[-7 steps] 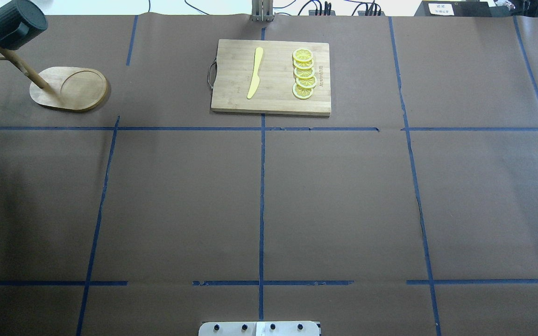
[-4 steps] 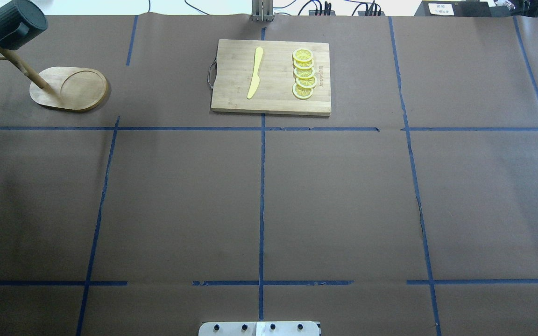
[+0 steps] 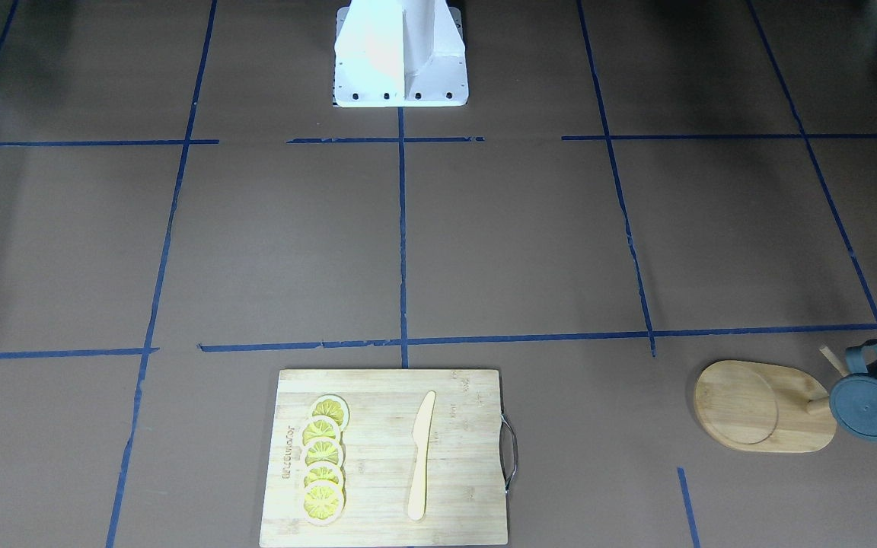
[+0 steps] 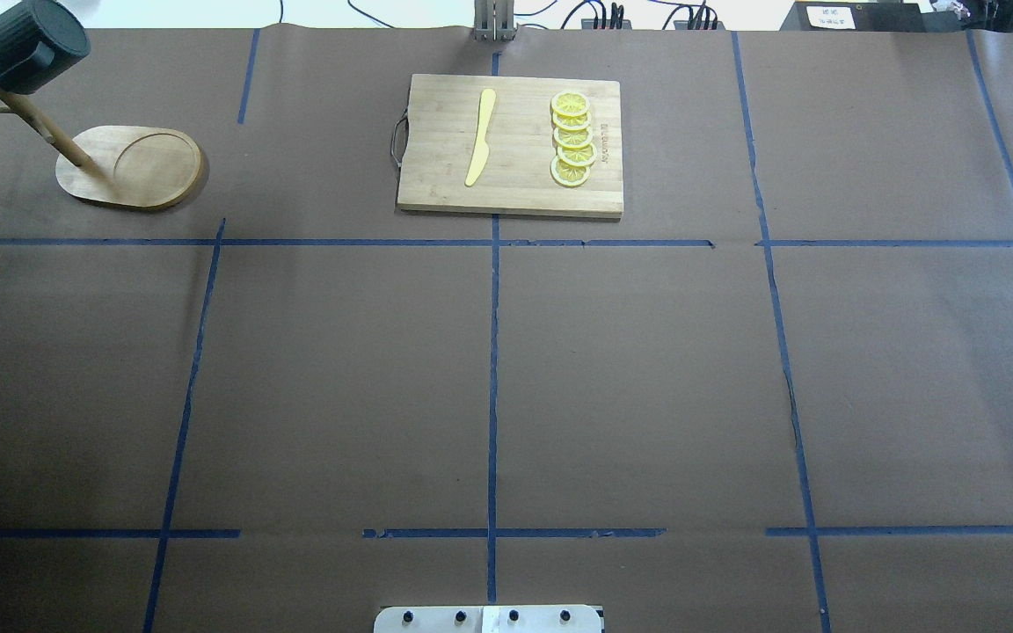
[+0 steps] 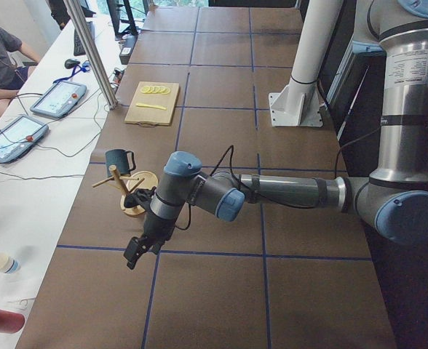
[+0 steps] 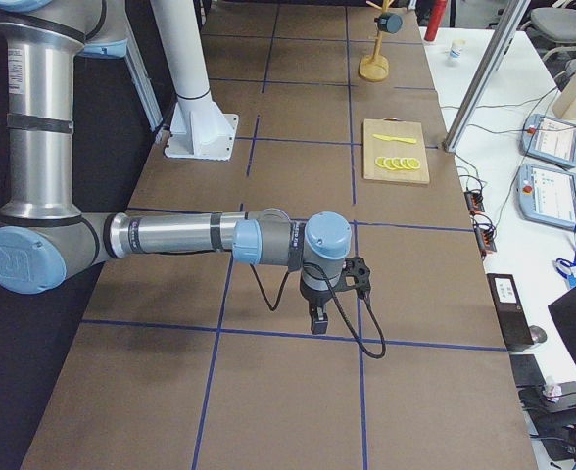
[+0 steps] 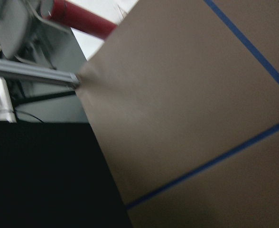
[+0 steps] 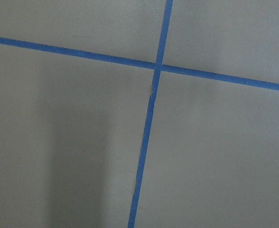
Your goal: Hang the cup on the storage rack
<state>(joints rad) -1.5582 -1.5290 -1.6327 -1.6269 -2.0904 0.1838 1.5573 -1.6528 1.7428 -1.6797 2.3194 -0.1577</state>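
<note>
Nothing on the table is seen to have moved since the earlier overhead frames; only a faint shadow at the left has faded. The cup (image 4: 27,46) is carried at the top of the storage rack (image 4: 133,167), clear of the table (image 4: 647,369); which peg passes through its handle cannot be told. The left gripper (image 5: 135,251) is held near the rack's base, apart from the cup. The right gripper (image 6: 317,321) is held well apart, over a tape line. Whether either pair of fingers is spread or closed cannot be told
</note>
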